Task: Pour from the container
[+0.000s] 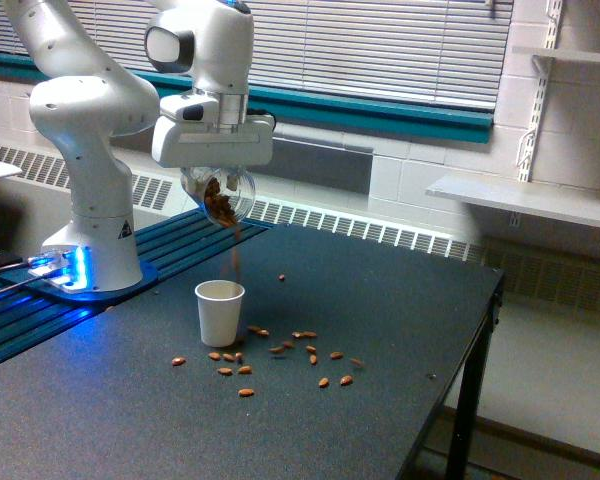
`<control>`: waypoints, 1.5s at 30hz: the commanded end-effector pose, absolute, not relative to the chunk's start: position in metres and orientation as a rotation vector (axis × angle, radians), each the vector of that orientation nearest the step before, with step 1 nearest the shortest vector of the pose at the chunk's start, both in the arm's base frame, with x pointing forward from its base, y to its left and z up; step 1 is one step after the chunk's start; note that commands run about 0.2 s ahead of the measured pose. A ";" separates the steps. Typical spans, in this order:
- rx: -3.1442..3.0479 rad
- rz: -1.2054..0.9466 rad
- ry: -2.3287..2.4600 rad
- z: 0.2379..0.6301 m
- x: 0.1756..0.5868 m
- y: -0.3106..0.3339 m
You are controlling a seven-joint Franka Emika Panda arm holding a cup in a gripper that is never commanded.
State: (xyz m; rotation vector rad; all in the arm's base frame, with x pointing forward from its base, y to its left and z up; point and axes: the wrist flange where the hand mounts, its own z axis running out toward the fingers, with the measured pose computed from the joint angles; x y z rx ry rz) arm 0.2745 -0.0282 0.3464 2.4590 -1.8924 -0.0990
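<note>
My gripper (215,182) hangs above the table, shut on the clear rounded container (220,199), which is tipped over and holds brown nuts. A thin stream of nuts (235,258) falls from its mouth toward the small white paper cup (219,312) standing upright below. Several nuts (280,352) lie scattered on the dark tabletop to the exterior view's right of the cup and in front of it.
The arm's white base (90,250) stands on a blue-lit mount at the exterior view's left. The dark table's edge (480,330) runs down the exterior view's right. A radiator and window blinds line the wall behind; a grey shelf (525,200) sticks out at the right.
</note>
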 end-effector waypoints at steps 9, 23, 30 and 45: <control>2.367 -0.174 -1.971 0.337 0.261 -0.022; 2.325 -0.227 -2.008 0.337 0.257 -0.013; 2.283 -0.259 -2.020 0.335 0.254 -0.006; 2.244 -0.300 -2.035 0.335 0.249 0.000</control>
